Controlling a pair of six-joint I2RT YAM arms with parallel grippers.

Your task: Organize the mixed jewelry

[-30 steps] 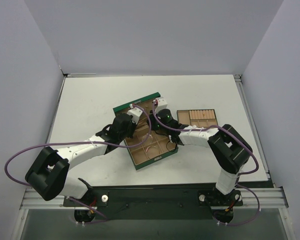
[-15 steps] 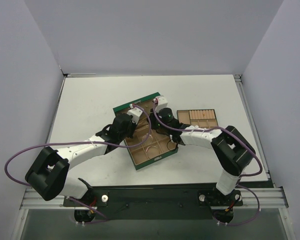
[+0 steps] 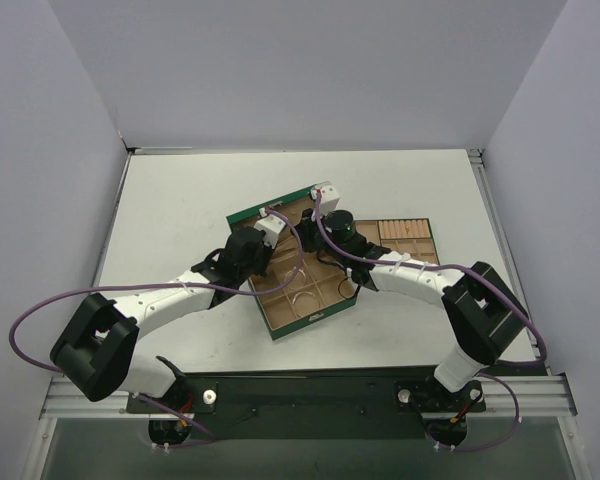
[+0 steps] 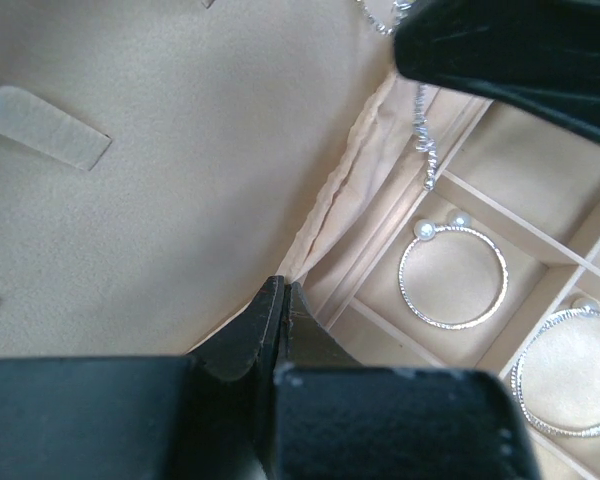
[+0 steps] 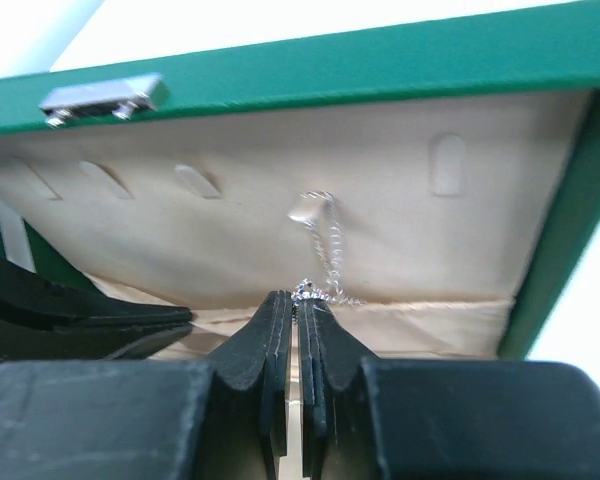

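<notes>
The green box [image 3: 276, 204] lies open between the arms, with its lid [image 5: 380, 60] raised on the far side. My right gripper [image 5: 297, 298] is pinched tight on the fine pale chain [image 5: 327, 245]. The chain runs from the fingertips up to a small tab [image 5: 303, 212] on the lid's tan lining; I cannot tell whether its far end is hooked there. My left gripper [image 4: 283, 295] has its fingers pressed together on the edge of the fabric fold [image 4: 332, 190] where lid meets base. One of two silvery wire bangles [image 4: 452, 275], each with pearl-like ends, lies flat in its own compartment, and the second bangle [image 4: 570, 375] lies in the adjoining one. I find the tan-gold ring in no view. The small tray [image 3: 408, 232] sits just beside the box, partly under my right arm, and its rolls are too small to read. I judge the bangles sorted and the chain mid-placement. What is left is to seat the chain on the lid, let it go, and account for the ring.
</notes>
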